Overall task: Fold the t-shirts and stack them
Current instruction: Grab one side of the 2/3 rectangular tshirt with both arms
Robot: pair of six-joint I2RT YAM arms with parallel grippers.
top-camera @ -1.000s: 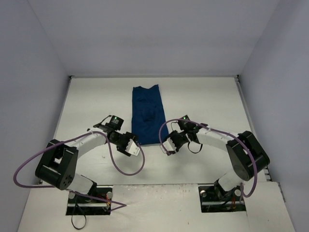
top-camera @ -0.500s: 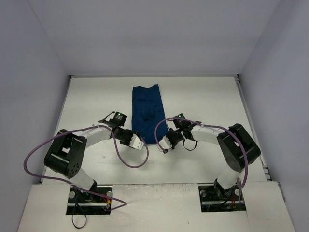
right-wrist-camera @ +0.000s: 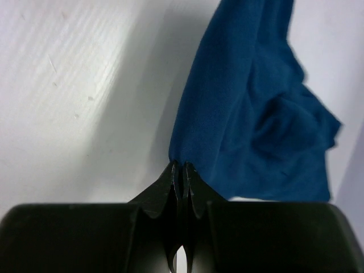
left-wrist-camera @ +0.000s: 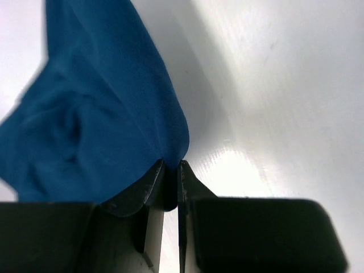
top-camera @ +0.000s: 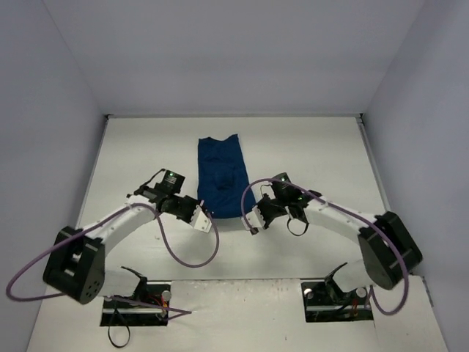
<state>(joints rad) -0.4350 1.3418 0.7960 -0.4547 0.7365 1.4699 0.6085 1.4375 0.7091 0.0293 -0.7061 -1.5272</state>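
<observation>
A navy blue t-shirt (top-camera: 221, 174) lies folded into a long narrow strip on the white table, plain blue side up; no print shows. My left gripper (top-camera: 207, 215) is shut on the strip's near left corner, with cloth pinched between the jaws in the left wrist view (left-wrist-camera: 114, 114). My right gripper (top-camera: 244, 217) is shut on the near right corner, which also shows in the right wrist view (right-wrist-camera: 250, 114). Both grippers hold the near hem a little off the table.
The white table (top-camera: 308, 154) is walled by pale panels at the back and both sides. Purple cables loop beside each arm. The arm bases sit on black plates at the near edge.
Both grippers have closed on the near corners. The shirt has barely shifted, and both grippers have risen a little.
</observation>
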